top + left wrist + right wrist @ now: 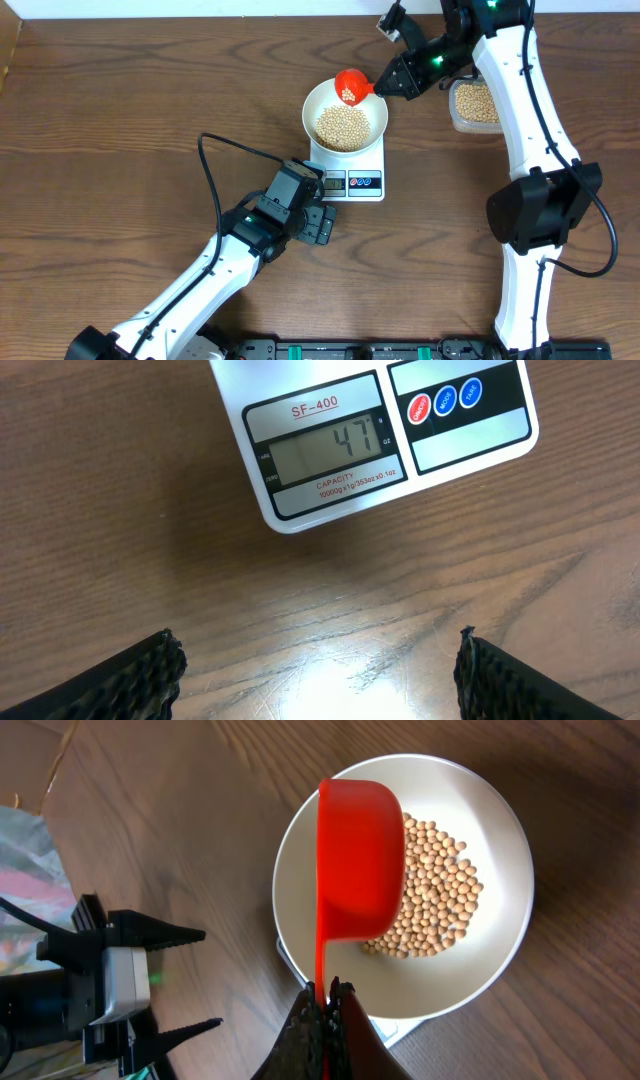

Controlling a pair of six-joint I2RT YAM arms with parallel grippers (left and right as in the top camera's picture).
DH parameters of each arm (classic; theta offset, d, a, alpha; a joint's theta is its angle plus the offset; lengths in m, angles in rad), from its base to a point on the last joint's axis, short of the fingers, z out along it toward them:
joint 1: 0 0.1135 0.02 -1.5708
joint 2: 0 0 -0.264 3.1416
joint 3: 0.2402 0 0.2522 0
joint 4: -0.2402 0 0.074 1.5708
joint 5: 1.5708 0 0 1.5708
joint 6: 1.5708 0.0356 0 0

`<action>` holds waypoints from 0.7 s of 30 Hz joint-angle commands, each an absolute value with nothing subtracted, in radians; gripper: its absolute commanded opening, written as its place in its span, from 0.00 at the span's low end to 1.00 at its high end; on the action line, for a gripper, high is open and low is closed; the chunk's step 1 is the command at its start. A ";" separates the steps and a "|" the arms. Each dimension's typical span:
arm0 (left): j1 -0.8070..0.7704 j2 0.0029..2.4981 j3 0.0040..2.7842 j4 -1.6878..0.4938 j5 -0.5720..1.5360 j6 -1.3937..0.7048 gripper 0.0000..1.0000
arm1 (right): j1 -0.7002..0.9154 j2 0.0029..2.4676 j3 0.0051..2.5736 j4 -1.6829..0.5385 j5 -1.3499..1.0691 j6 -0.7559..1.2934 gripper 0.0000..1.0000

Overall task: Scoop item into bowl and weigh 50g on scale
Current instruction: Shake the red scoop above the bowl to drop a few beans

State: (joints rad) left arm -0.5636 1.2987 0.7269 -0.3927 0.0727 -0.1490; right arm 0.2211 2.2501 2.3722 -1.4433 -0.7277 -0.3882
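Probably light and free-rolling, the beans suit the red scoop, whose thin handle the right end effector pinches; the left end effector is spread.

White bowl of beans on my scale.
I see the round bowl sitting upright on the small white rectangular scale, pale-tan beans heaped across its bottom, rim bare; the scale's grey display reads 47, red and blue buttons beside it.
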 commanded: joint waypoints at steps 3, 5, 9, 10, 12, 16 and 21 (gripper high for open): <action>-0.559 1.287 0.725 -0.395 0.068 -0.139 0.89 | 0.236 2.214 2.393 -1.444 -0.709 -0.409 0.01; -0.559 1.287 0.725 -0.395 0.068 -0.139 0.89 | 0.244 2.214 2.393 -1.445 -0.684 -0.409 0.01; -0.559 1.287 0.725 -0.395 0.068 -0.139 0.89 | 0.271 2.214 2.393 -1.447 -0.609 -0.409 0.01; -0.559 1.287 0.725 -0.395 0.068 -0.139 0.89 | 0.279 2.214 2.393 -1.447 -0.588 -0.409 0.01; -0.559 1.287 0.725 -0.395 0.068 -0.139 0.89 | 0.297 2.214 2.393 -1.447 -0.543 -0.408 0.01; -0.559 1.287 0.725 -0.395 0.068 -0.139 0.89 | 0.335 2.214 2.393 -1.447 -0.443 -0.408 0.01; -0.559 1.287 0.725 -0.395 0.068 -0.139 0.89 | 0.386 2.214 2.393 -1.442 -0.302 -0.397 0.01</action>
State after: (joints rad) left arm -0.5636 1.2987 0.7269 -0.3927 0.0727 -0.1490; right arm 0.3557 2.2501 2.3722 -1.4437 -0.4248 -0.3985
